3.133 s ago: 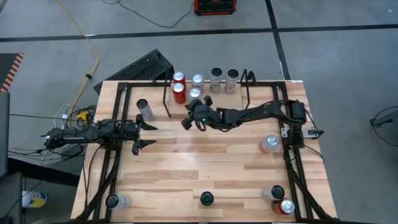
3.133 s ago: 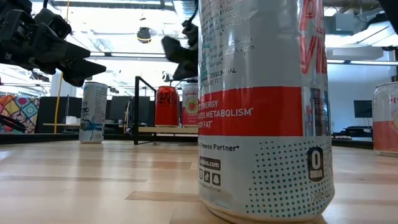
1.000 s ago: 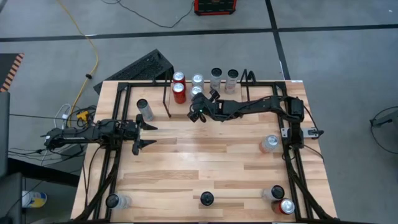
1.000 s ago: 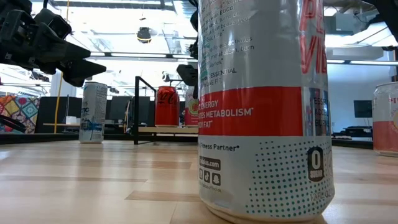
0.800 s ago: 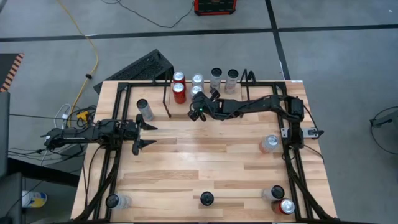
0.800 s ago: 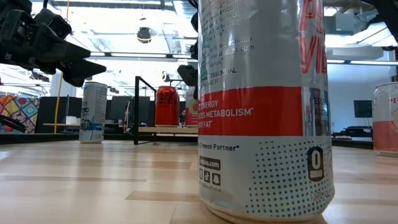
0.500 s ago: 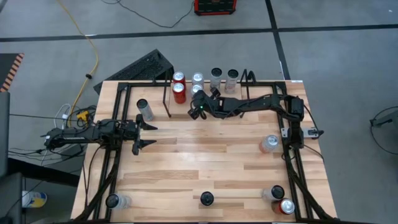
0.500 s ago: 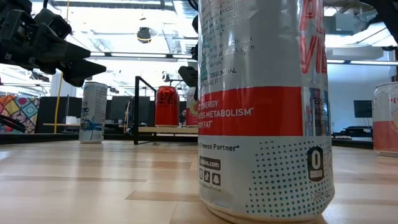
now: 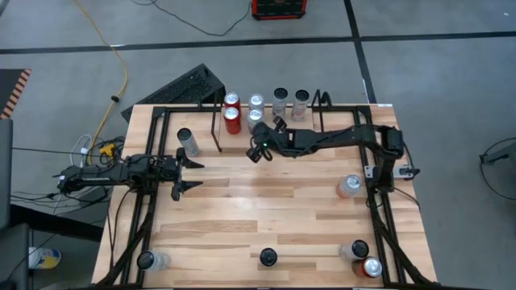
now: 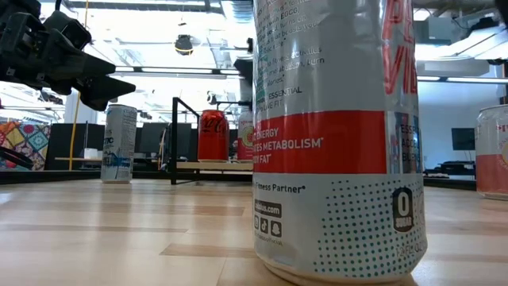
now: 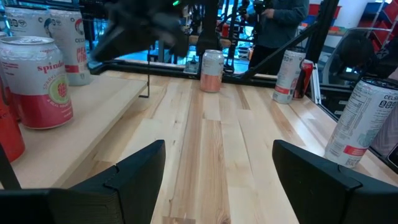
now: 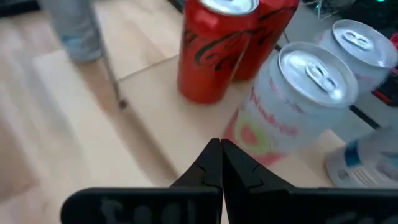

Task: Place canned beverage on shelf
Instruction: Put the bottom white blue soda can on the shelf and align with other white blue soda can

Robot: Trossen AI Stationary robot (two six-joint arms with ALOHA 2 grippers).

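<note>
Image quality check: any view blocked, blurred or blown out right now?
Low view: a big can right at the lens fills the middle, and the ceiling lights behind are blown out. Right wrist view: soft motion blur on the red can and pale can. Left wrist view: a dark blurred shape across the top. High view: even and clear.

In the low view a large can (image 10: 337,135) standing close to the lens was cut off at the top edge and hid most of the shelf (image 10: 208,165) behind it; a second can (image 10: 494,151) was cropped by the right edge. From above, the right hand (image 9: 256,150) covered part of the pale can (image 9: 256,118) beside it. In the right wrist view a grey can (image 12: 74,28) was blurred and cut off at the top. The person (image 11: 281,22) beyond the worktop was cropped at the shoulders.
</note>
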